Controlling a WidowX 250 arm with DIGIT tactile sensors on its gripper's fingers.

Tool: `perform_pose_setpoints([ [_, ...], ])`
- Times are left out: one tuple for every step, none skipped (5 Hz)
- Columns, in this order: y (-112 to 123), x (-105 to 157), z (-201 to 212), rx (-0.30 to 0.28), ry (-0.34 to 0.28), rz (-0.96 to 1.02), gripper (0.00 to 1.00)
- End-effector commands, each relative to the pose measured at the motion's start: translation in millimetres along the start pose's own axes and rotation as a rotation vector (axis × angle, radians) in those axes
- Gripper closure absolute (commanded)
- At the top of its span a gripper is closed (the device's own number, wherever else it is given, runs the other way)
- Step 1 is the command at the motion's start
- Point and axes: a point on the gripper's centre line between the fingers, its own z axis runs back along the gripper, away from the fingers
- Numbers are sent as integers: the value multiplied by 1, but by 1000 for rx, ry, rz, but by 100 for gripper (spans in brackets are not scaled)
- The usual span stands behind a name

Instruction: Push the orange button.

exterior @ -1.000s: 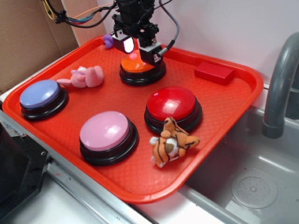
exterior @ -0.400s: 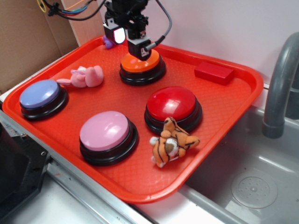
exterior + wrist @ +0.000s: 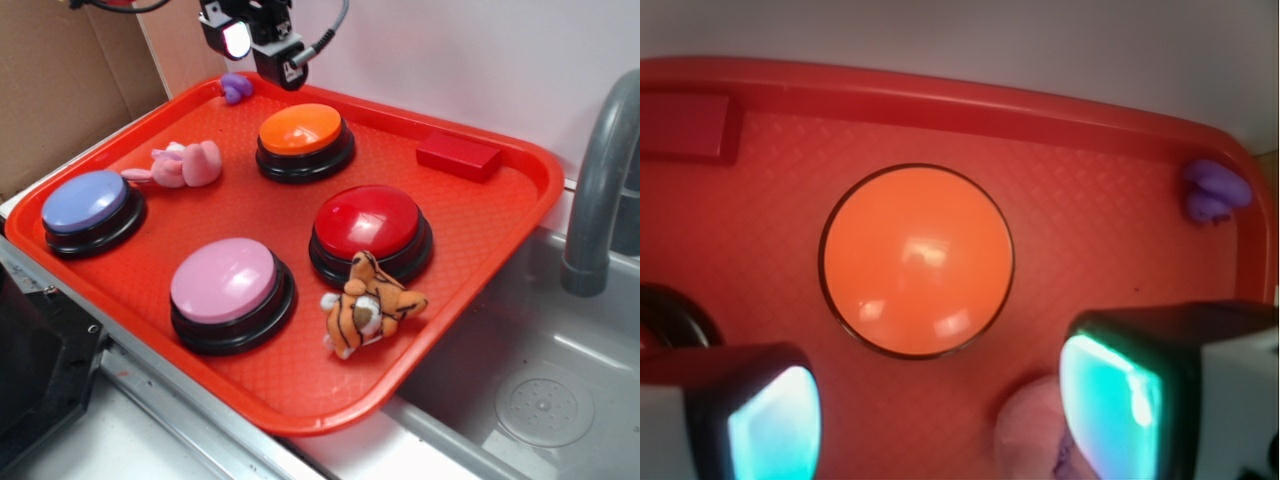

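Observation:
The orange button (image 3: 300, 129) sits on its black base at the back middle of the red tray (image 3: 470, 250). From the wrist camera the orange button (image 3: 916, 260) fills the centre, seen from above. My gripper (image 3: 258, 42) hangs high over the tray's back left edge, up and to the left of the button and clear of it. Both glowing fingers (image 3: 1110, 400) stand wide apart in the wrist view, and the gripper (image 3: 940, 415) is open with nothing between them.
Also on the tray: a red button (image 3: 370, 224), a pink button (image 3: 226, 281), a blue button (image 3: 88, 201), a pink plush (image 3: 186, 164), a purple toy (image 3: 236, 88), a red block (image 3: 458, 155) and a tiger plush (image 3: 368, 305). A sink with a grey faucet (image 3: 600, 170) lies right.
My gripper has lifted off the orange button and moved up and to the left, away from it. The button is now fully uncovered.

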Motion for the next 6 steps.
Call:
perform_pose_setpoints([
  [5, -8, 36, -21, -91, 41, 0],
  [5, -10, 40, -23, -96, 45, 0],
  [4, -10, 44, -17, -95, 44, 0],
  [1, -10, 53, -5, -92, 28, 0],
  [0, -12, 58, 20, -107, 25, 0],
  [-1, -18, 61, 45, -128, 32, 0],
])
